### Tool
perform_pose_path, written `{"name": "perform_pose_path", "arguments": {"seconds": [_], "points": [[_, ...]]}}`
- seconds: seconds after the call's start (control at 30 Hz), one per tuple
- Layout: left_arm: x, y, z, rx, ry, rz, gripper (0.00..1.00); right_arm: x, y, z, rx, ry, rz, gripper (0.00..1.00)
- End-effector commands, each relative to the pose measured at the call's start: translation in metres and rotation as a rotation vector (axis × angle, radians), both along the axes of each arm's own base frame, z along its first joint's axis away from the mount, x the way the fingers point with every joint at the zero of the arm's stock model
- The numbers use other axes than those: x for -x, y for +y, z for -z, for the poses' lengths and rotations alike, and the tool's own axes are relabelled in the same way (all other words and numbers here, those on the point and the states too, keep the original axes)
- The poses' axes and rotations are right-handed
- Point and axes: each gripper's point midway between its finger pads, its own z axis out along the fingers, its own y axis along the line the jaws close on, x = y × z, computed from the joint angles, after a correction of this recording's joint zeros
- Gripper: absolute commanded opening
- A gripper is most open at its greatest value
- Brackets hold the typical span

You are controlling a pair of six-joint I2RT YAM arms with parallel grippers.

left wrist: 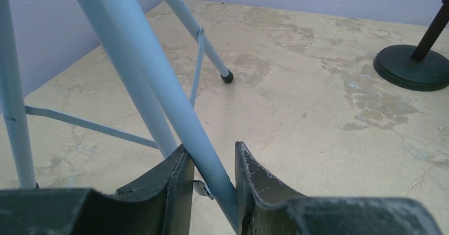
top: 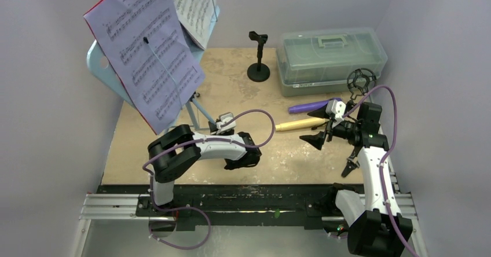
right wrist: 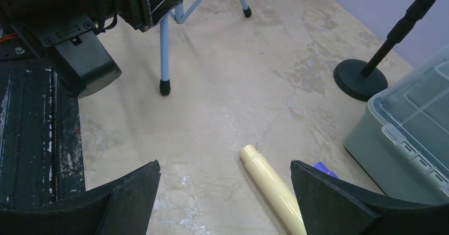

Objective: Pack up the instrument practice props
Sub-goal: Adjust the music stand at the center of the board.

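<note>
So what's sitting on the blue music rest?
Two printed sheets of music over a red folder, only its edge showing. They cover most of the rest; anything beneath cannot be seen.

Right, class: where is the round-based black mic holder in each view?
Top external: mic holder far centre, left of the plastic box.
Left wrist: mic holder base at the upper right edge.
Right wrist: mic holder upper right, beside the box.
Shared landmark: the light-blue tripod legs.

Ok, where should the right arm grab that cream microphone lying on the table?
Grip the cream microphone near its free end, from straight above. It lies flat, a slim cylinder with room on both sides there; the purple microphone crowds its other end.
</note>
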Motion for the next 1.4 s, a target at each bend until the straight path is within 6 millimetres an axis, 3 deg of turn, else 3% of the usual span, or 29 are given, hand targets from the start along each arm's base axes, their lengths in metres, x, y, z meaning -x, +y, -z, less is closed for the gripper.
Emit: {"name": "perform_pose_path", "arguments": {"seconds": [0.0,0.23,0.43,0.83,1.13,1.37], "points": [[-0.01,-0.037,-0.002,0.313,-0.287,0.213,0.0,-0.001,0.0,-0.013,0.005,-0.042,-0.01,0.96],[-0.008,-0.033,0.003,0.285,-0.271,0.216,0.0,-0.002,0.0,-0.012,0.006,-0.04,-0.009,0.96],[-0.007,-0.03,0.0,0.279,-0.269,0.215,0.31,-0.002,0.0,-0.012,0.005,-0.037,-0.008,0.96],[-0.004,-0.042,-0.009,0.139,-0.229,0.223,0.71,-0.002,-0.001,-0.012,0.006,-0.037,-0.007,0.96],[0.005,-0.049,-0.026,-0.046,-0.179,0.235,0.93,-0.002,0.0,-0.012,0.004,-0.04,-0.011,0.97],[0.0,-0.051,-0.043,-0.11,-0.167,0.2,0.97,-0.001,0.0,-0.013,0.003,-0.041,-0.012,0.97]]}}
